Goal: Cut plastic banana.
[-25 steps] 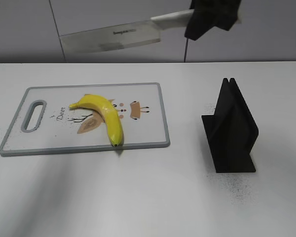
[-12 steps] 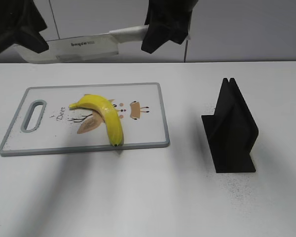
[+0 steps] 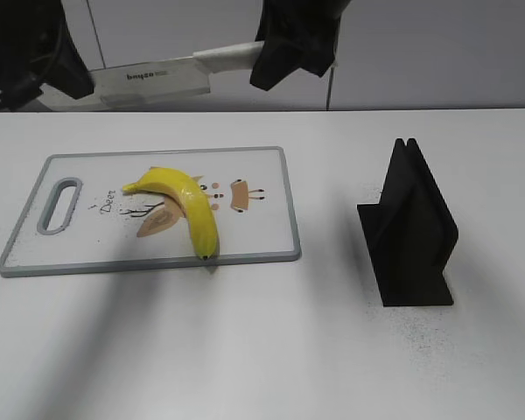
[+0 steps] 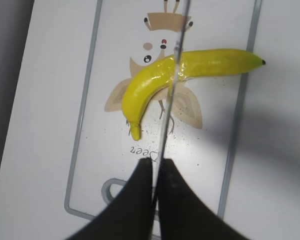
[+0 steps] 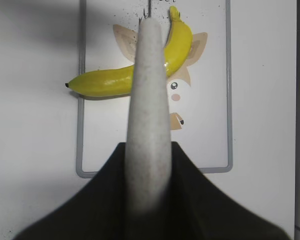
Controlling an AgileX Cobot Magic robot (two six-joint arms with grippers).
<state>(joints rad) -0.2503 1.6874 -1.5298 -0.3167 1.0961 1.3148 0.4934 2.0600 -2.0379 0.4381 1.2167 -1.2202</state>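
White surface (image 3: 332, 350); cutting board (image 3: 262, 241) at 9 o'clock; black stand (image 3: 409, 229) at 3 o'clock. Knife (image 3: 157, 79) aloft: my right fingers (image 5: 190, 200) clamp its handle, my left fingers (image 4: 135, 210) pinch its blade tip. Banana (image 3: 188, 206) lies whole on the board, directly beneath.

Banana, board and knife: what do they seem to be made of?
Banana: glossy yellow, uniform, likely plastic. Board: smooth white with printed pictures and grey rim, probably plastic. Knife: pale flat blade with printed lettering, perhaps metal or ceramic; speckled light handle, held by right gripper.
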